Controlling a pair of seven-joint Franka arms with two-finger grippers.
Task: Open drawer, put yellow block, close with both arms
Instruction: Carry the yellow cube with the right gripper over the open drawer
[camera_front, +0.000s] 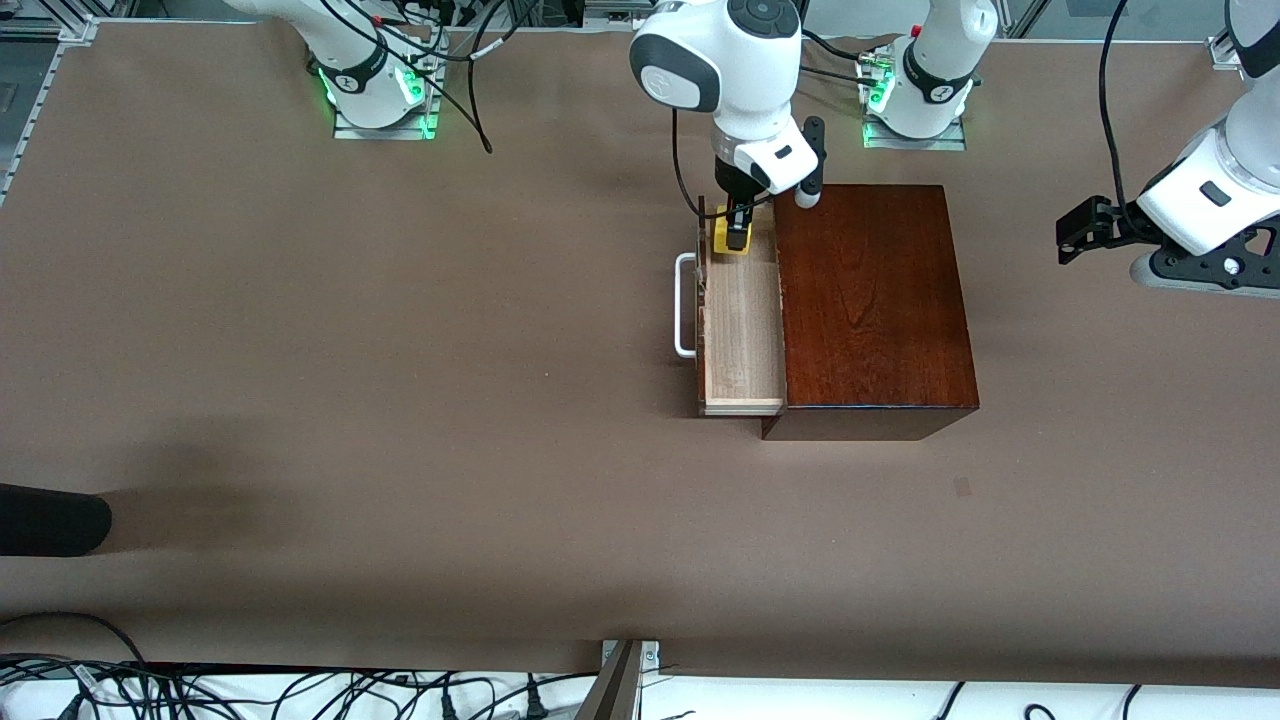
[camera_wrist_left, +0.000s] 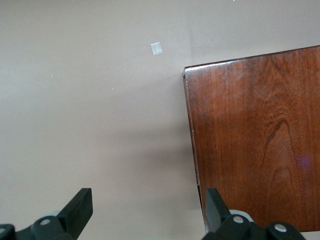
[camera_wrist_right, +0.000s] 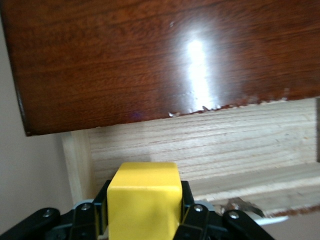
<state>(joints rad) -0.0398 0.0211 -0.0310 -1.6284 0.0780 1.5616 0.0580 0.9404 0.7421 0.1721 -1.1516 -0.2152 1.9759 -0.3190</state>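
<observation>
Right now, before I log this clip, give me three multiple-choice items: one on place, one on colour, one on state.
1. Where is the yellow block?
A. on the box's top
B. held over the drawer
C. on the bare table

2. What colour is the drawer's handle?
A. white
B. black
C. yellow

3. How do the left gripper fingers stand?
A. shut on the block
B. shut on the handle
C. open

Key: B, the right gripper clamps it above the open tray; A, a white bar; C, fingers apart, holding nothing beside the wooden box.

The left gripper hangs with fingers spread wide — one over bare brown worktop, the other at the wooden box corner — a small pale patch nearby.
</observation>
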